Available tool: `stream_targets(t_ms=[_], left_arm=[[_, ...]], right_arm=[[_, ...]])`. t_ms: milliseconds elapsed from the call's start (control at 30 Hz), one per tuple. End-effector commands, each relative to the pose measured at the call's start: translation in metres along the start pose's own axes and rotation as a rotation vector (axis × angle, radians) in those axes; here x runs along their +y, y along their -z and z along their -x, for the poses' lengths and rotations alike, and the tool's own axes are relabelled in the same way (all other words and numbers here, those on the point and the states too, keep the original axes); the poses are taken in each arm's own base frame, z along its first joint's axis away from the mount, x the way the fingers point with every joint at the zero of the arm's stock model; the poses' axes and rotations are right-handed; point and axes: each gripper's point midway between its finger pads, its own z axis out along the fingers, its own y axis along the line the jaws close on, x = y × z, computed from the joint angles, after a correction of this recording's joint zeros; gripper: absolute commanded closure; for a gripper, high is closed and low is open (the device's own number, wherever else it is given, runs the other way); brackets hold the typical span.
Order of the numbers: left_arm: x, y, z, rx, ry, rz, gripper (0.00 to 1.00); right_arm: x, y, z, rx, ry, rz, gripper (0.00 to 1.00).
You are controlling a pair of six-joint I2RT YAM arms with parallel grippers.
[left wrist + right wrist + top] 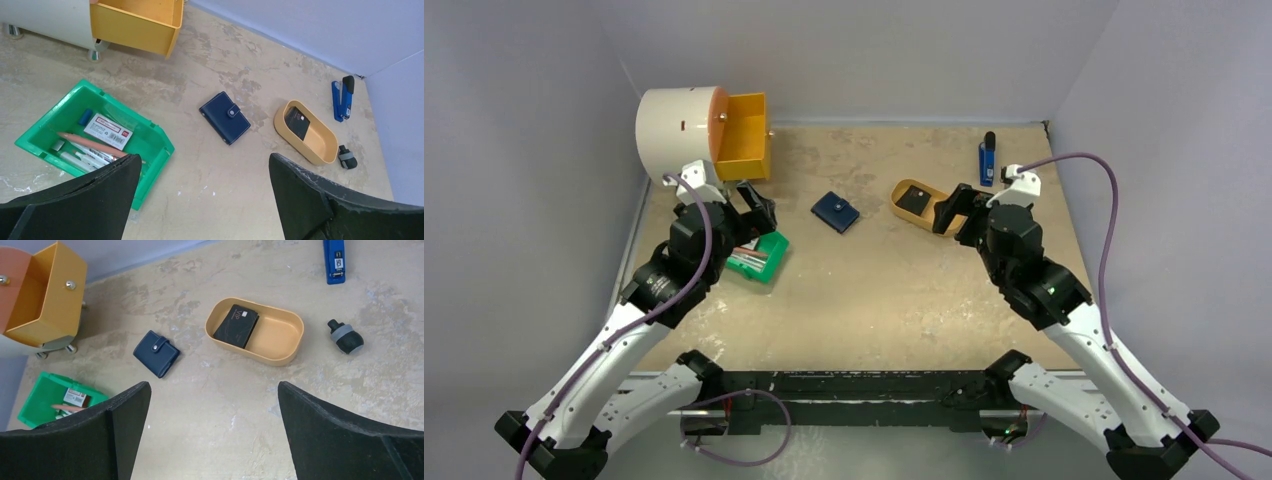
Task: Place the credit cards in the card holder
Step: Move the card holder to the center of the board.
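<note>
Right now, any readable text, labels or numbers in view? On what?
"VIP": on the black card in the yellow tray.
Blue stapler: white marking, too blurred to read.
White-and-red box in the green bin: print too small to read.
Nothing else legible.

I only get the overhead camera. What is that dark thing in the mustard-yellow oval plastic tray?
Observer: A black card printed "VIP", lying at one end of the tray.
Operator: Is anything hidden from me?
Observer: Yes, a small black-and-grey plug sits beside the tray, apart from it.
Operator: Is the navy-blue folding wallet open?
Observer: No, its snap tab is fastened shut.
</note>
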Motion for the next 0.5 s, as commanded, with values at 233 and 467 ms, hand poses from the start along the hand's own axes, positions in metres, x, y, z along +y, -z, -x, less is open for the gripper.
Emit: stream_targets(t_ms=[233,467], left_arm=[[-0.006,0.01,0.022,-0.09,0.056,-0.049,0.0],[-0.004,0.013,0.018,-0.098,0.058,-0.07,0.0]], right_arm=[[0.025,0.01,0.01,-0.025,0.036,0.165,0.02],[0.056,0.003,-0.007,0.062,0.022,0.292,0.02]])
